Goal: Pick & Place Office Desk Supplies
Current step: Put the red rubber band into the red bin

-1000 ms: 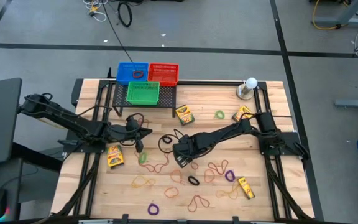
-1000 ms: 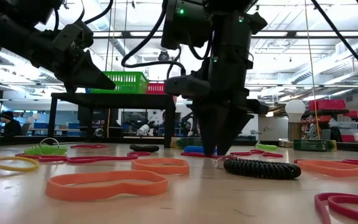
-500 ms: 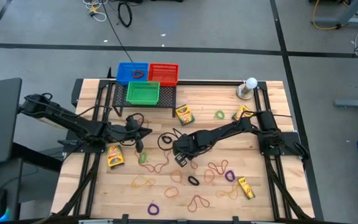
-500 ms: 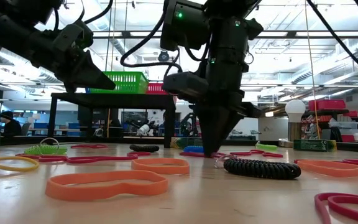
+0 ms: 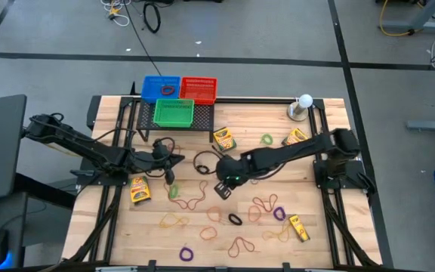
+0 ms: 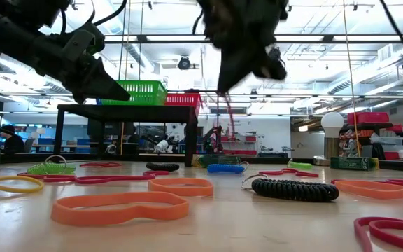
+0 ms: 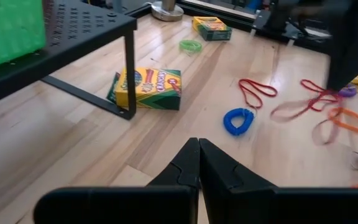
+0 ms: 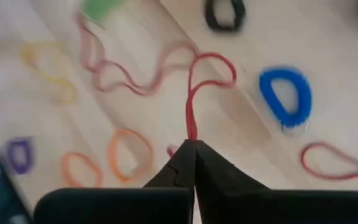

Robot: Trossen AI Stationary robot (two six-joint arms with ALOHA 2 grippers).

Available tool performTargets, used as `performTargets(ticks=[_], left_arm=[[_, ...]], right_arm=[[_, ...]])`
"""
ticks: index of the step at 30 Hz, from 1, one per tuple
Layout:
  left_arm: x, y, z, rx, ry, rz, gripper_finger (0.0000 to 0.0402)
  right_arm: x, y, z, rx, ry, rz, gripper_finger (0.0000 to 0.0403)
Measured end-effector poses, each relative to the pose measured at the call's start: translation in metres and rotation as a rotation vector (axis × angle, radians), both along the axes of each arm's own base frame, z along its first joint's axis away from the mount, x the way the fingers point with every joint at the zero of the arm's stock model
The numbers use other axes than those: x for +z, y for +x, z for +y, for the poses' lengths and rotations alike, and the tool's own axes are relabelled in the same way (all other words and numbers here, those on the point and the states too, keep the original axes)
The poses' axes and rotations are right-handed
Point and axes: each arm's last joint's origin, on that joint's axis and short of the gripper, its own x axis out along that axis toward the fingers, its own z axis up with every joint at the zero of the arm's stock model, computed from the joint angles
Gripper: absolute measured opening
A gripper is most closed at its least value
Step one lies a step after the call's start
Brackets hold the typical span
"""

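My right gripper [image 5: 223,186] hangs above the middle of the table, shut on a red rubber band [image 8: 209,70] that dangles from its tips [image 8: 191,144]. In the low view the gripper [image 6: 247,66] is high up and the red band [image 6: 227,112] trails below it. Loose rubber bands lie underneath: a blue coil [image 8: 284,96], a black loop [image 8: 224,15], an orange loop [image 8: 129,152]. My left gripper [image 5: 169,175] hovers shut and empty left of centre, its tips [image 7: 197,144] pointing past a yellow crayon box [image 7: 148,88].
A black shelf [image 5: 138,128] at the back carries blue [image 5: 161,87], red [image 5: 198,89] and green [image 5: 174,113] baskets. A white ball on a base [image 5: 304,102] stands back right. More crayon boxes [image 5: 138,189] [image 5: 299,227] and several bands lie on the front half.
The right gripper closed on the red band at the table surface, then rose with it hanging from its tips. The left arm has not moved.
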Motion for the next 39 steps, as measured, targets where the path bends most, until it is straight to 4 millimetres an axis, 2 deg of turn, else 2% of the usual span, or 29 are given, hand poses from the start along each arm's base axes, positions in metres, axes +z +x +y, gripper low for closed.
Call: performTargets(ticks=[3, 6, 9, 12, 17, 23, 28, 34, 39], left_arm=[[0.0, 0.0, 0.001, 0.029, -0.031, -0.017, 0.0007], [0.0, 0.0, 0.004, 0.084, -0.135, -0.066, 0.001], [0.0, 0.001, 0.005, 0.103, -0.156, -0.079, 0.0011], [0.0, 0.001, 0.005, 0.113, -0.109, -0.061, 0.001], [0.001, 0.001, 0.006, 0.132, -0.1, -0.07, 0.0009], [0.0, 0.001, 0.006, 0.137, -0.116, -0.078, 0.0009], [0.0, 0.001, 0.006, 0.138, -0.118, -0.079, 0.0009], [0.0, 0.001, 0.006, 0.139, -0.122, -0.08, 0.0009], [0.0, 0.001, 0.006, 0.139, -0.122, -0.08, 0.0009]], right_arm=[[0.031, -0.011, -0.011, -0.013, -0.038, -0.1, 0.0003], [0.064, -0.022, -0.026, -0.048, -0.099, -0.23, 0.0003], [0.089, -0.029, -0.045, -0.084, -0.188, -0.358, 0.0002], [0.106, -0.029, -0.069, -0.098, -0.282, -0.468, 0.0001], [0.123, -0.025, -0.12, -0.119, -0.445, -0.621, 0.0001], [0.131, -0.032, -0.185, -0.152, -0.594, -0.694, 0.0001], [0.12, -0.035, -0.228, -0.139, -0.642, -0.646, 0.0], [0.118, -0.008, -0.258, -0.05, -0.695, -0.589, 0.0], [0.107, 0.017, -0.284, 0.025, -0.726, -0.473, 0.0]])
